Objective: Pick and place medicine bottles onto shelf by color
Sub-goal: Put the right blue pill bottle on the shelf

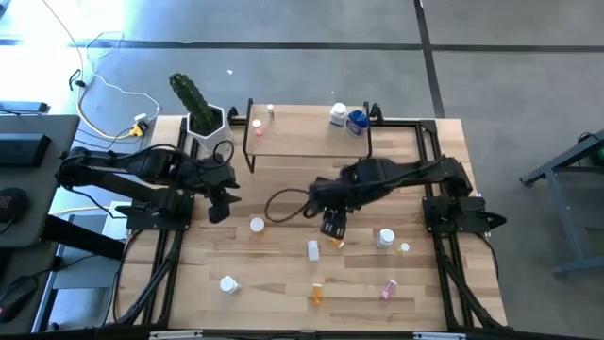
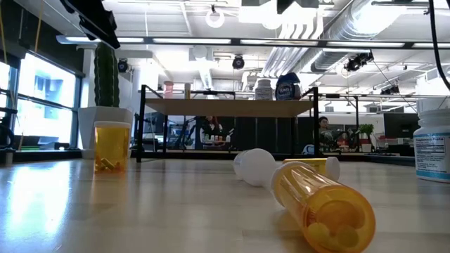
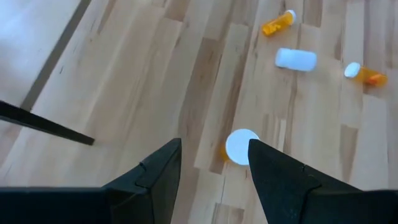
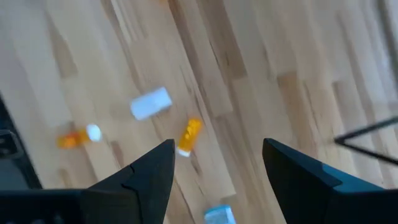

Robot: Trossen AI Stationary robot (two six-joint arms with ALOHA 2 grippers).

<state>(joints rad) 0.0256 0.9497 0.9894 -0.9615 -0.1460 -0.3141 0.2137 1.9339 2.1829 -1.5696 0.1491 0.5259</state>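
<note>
Light-wood tabletop (image 1: 283,274) fills the high view, shelf (image 1: 302,142) at upper centre, cactus pot (image 1: 203,118) at its left end. On the shelf: small pink bottle (image 1: 257,124) at the left end, a white jar (image 1: 338,114) and blue jar (image 1: 356,122) at the right.

My right gripper (image 1: 332,225) hangs at frame centre, fingers apart, nothing between them. The orange bottle (image 1: 337,243) lies on its side just below it in the high view, close to the fingertips; in the right wrist view that orange bottle (image 4: 188,135) sits slightly left of the gap, long axis steeply diagonal, white cap at the lower end. So I judge the right arm is the nearer one, and it wants a small shift plus a wrist turn so the fingers cross the barrel.

My left gripper (image 1: 220,203) waits at left centre, fingers apart, empty. A white-capped orange vial (image 3: 239,147) stands upright just ahead of it.

Other bottles scatter across the lower frame, well apart from the shelf.
</note>
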